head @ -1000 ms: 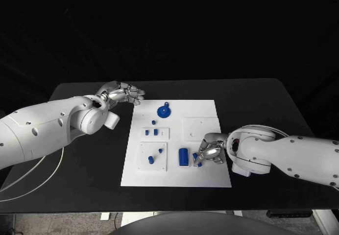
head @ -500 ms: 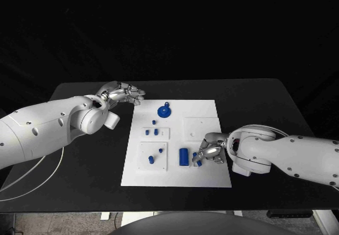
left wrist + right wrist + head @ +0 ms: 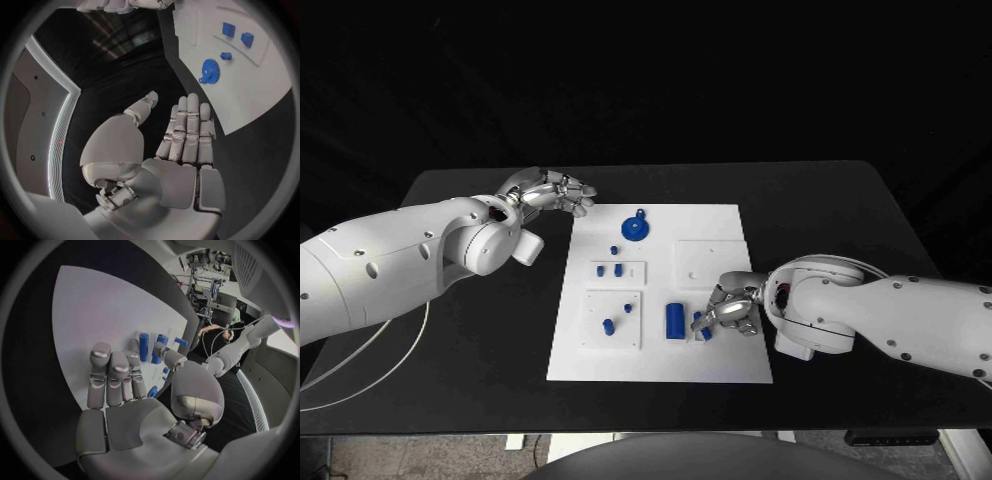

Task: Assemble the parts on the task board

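Right hand (image 3: 731, 307) low over task board (image 3: 718, 360), fingers curled, apparently holding nothing. Just beside its fingertips, toward board's middle: long blue part (image 3: 675, 319), long axis running near-to-far. Left hand (image 3: 554, 189) loosely curled, empty, well apart off board.

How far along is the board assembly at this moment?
Early, by the look of it. Several blue parts lie loose on the task board, and the round part sits alone near its far edge. The right hand is at the long parts, grasp unclear. The left hand waits off the board, holding nothing.
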{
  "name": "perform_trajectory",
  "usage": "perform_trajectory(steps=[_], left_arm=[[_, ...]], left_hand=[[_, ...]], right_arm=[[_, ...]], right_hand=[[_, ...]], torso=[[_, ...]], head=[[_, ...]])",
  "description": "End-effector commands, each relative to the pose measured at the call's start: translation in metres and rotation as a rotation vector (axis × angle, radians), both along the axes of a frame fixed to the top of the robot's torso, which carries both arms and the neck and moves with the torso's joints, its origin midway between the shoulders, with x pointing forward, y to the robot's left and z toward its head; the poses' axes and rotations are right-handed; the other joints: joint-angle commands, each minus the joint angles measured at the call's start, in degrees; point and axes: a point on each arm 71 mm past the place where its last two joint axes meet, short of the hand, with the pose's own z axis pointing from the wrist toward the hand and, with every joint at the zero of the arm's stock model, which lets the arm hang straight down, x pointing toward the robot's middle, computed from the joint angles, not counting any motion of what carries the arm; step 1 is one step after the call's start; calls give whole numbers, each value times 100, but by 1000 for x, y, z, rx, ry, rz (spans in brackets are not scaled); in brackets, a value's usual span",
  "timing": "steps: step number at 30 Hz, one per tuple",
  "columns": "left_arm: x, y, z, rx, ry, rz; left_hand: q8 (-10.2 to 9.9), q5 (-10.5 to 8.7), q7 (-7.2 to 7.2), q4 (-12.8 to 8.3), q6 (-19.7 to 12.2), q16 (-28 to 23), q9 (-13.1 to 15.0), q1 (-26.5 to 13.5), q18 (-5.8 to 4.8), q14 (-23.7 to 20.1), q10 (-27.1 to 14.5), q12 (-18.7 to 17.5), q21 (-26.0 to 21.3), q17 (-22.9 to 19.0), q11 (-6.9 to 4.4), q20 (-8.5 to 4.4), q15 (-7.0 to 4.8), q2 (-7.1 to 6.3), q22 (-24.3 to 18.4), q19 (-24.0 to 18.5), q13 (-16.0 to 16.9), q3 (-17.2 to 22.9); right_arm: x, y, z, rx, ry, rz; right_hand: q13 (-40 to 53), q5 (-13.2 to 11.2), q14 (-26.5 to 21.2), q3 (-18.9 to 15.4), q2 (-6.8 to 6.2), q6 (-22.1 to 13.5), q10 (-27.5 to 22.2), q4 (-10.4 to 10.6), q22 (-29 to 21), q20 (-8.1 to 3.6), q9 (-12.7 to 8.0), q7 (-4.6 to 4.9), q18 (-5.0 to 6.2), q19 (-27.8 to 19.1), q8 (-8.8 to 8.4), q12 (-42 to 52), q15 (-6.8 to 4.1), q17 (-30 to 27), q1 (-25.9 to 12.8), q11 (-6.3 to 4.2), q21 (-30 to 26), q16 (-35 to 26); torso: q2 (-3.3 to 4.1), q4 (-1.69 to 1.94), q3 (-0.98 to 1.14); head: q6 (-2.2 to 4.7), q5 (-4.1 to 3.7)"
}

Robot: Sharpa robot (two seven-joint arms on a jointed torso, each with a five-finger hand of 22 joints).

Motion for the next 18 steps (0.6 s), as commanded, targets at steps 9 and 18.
perform_trajectory(steps=[9,18], left_arm=[[0,-1,1,1,-5,-16],[0,0,0,3,-1,-14]], left_hand=[[11,-16,-4,40,-43,-34,-6,-37,-24,32,-31,-22,-21,11,3,14,6,6,7,5,7,-5],[11,-16,-4,41,-43,-37,-6,-35,-23,32,-31,-22,-24,14,3,14,6,5,9,5,7,-3]], right_arm=[[-6,-1,-1,3,40,23],[-7,-2,-1,6,35,20]], right_hand=[[6,-23,15,16,96,-56,19,76,75,-47,19,53,84,0,43,43,-24,18,-54,-25,-14,4],[8,-18,14,8,139,-53,22,90,80,-49,22,51,84,-2,48,46,-26,22,-85,-27,-8,9]], torso=[[1,1,1],[-1,2,2]], head=[[-5,-7],[1,-1]])
